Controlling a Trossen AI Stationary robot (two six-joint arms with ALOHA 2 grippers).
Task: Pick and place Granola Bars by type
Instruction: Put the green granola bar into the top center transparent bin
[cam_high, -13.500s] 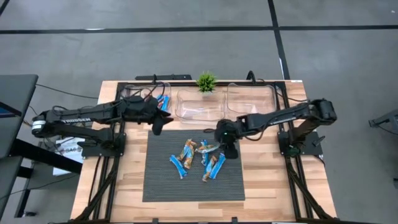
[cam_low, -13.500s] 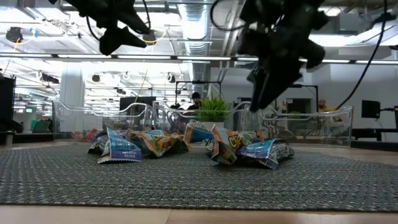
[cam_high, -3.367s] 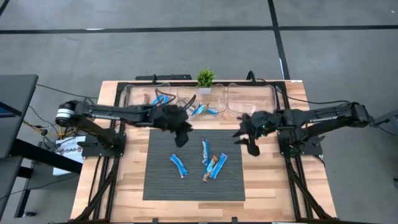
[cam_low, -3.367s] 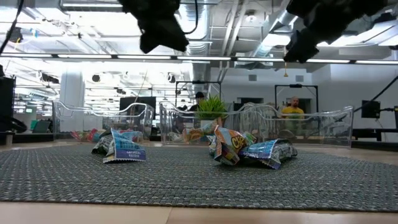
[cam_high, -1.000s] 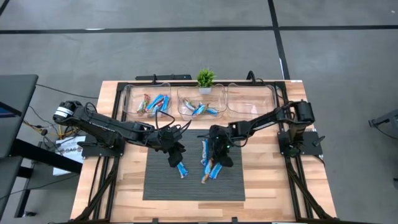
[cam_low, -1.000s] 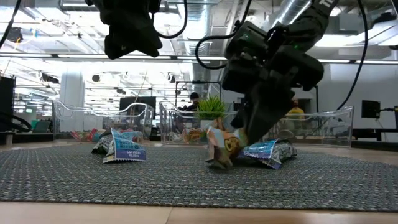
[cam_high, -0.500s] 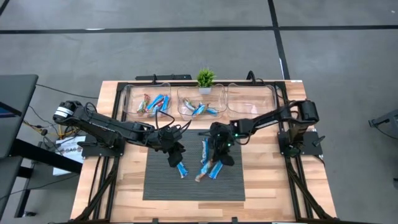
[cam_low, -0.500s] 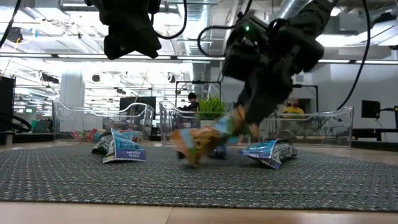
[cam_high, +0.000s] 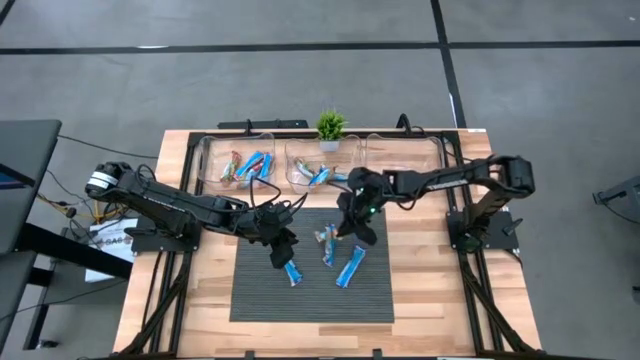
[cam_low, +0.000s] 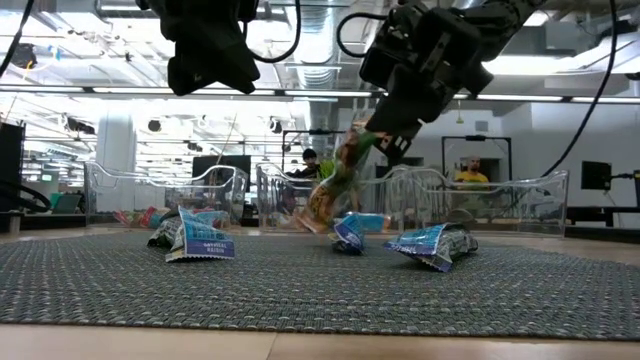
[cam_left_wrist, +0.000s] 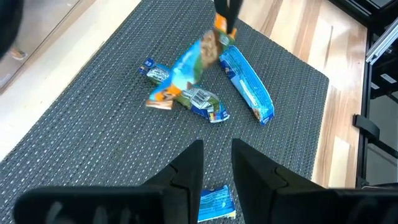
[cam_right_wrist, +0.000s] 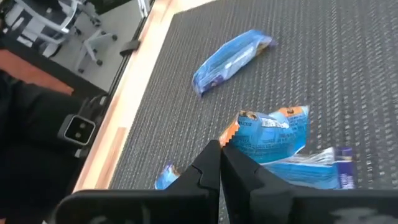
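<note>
My right gripper (cam_low: 385, 140) is shut on a tan, orange and blue granola bar (cam_low: 335, 190) above the middle of the dark mat (cam_high: 260, 300). A blue-ended bar (cam_low: 350, 228) lies on the mat right under it. Two more blue bars lie flat on the mat, one to the right (cam_high: 350, 266) and one to the left (cam_high: 292, 272). My left gripper (cam_left_wrist: 217, 165) hangs almost shut over the left one (cam_left_wrist: 214, 202) without touching it. Several bars lie in the clear bins at the far edge. My right gripper pinches the bar's orange crimped end (cam_right_wrist: 231, 132) between its two fingertips. The fingers come from above, slanting down. The bar (cam_low: 330, 195) hangs tilted below the fingers, clear of the mat.
Three clear bins stand along the far edge: the left one (cam_high: 236, 165) holds mixed bars, the middle one (cam_high: 320, 173) holds blue bars, and the right one (cam_high: 405, 160) stands beside them. A small green plant (cam_high: 331, 128) stands behind the middle bin.
My right gripper has risen and gone toward the table's far edge with the multicoloured bar. The bar has come off the mat, swung out, and now hangs clear.
</note>
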